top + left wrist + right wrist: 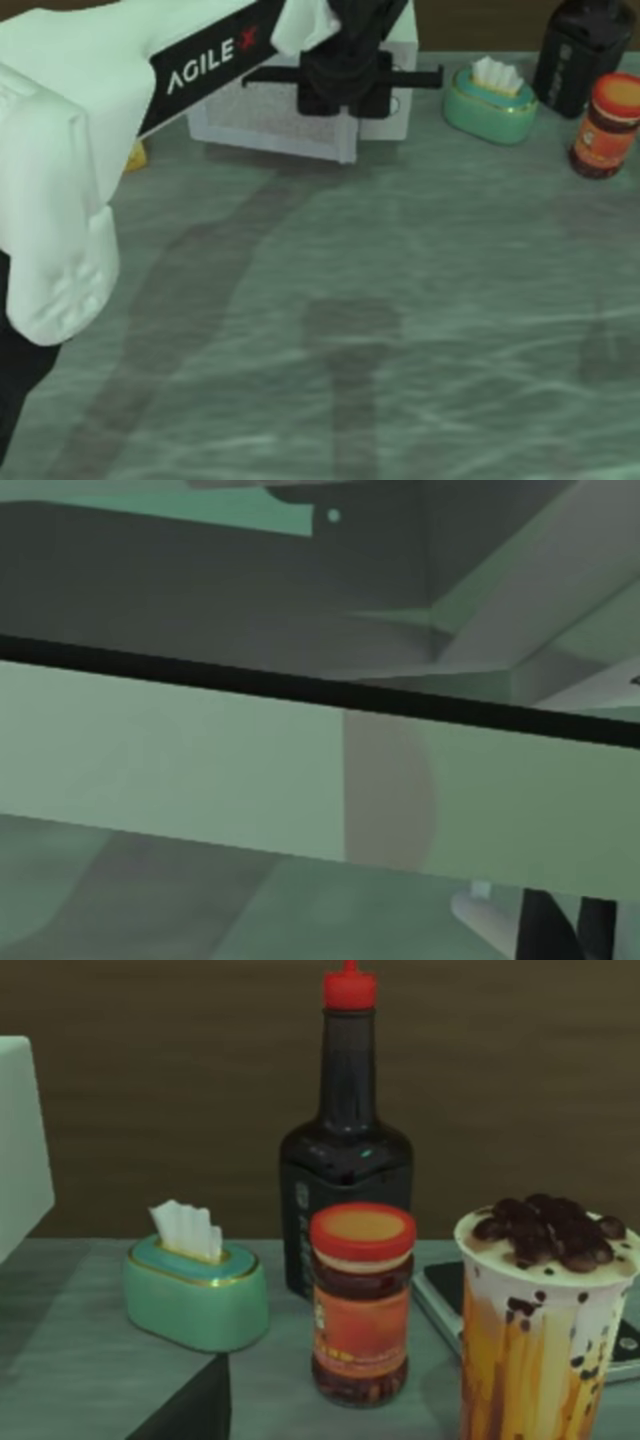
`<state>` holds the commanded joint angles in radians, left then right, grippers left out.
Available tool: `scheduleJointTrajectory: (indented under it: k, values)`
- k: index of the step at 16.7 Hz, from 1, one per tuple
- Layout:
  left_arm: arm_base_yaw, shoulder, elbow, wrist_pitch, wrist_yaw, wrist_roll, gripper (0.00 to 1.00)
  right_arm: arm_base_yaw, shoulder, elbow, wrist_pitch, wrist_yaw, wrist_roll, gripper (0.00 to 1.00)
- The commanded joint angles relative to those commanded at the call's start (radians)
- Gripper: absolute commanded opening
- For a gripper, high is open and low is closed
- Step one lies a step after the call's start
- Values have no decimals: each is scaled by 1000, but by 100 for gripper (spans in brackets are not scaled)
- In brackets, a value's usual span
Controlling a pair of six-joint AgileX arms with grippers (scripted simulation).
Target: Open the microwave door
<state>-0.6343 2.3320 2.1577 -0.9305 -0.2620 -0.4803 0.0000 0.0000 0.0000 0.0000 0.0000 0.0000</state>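
Observation:
The white microwave [398, 45] stands at the table's far edge, mostly covered by my left arm. Its door [262, 128], with the grey speckled window, hangs slightly ajar, its free edge [348, 150] forward of the knob panel. My left gripper [346, 118] sits at that free edge, shut on it. In the left wrist view, dark fingers [548, 932] close together stand beside a pale handle-like bar [485, 916], under a wide pale panel of the microwave [180, 750]. My right arm is out of the top view.
Right of the microwave sit a green tissue box [490, 100], a dark sauce bottle [585, 45] and a red-lidded jar [607, 125]. The right wrist view adds a bubble tea cup [545, 1320] and a phone [440, 1290]. A yellow object [135, 155] peeks from behind my left arm.

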Motion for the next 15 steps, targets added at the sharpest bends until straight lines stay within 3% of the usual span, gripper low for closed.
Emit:
scheduleJointTrajectory:
  k: [15]
  values:
    - [10,-117,-198,106,50,103,0,0,0,0,0,0,0,100]
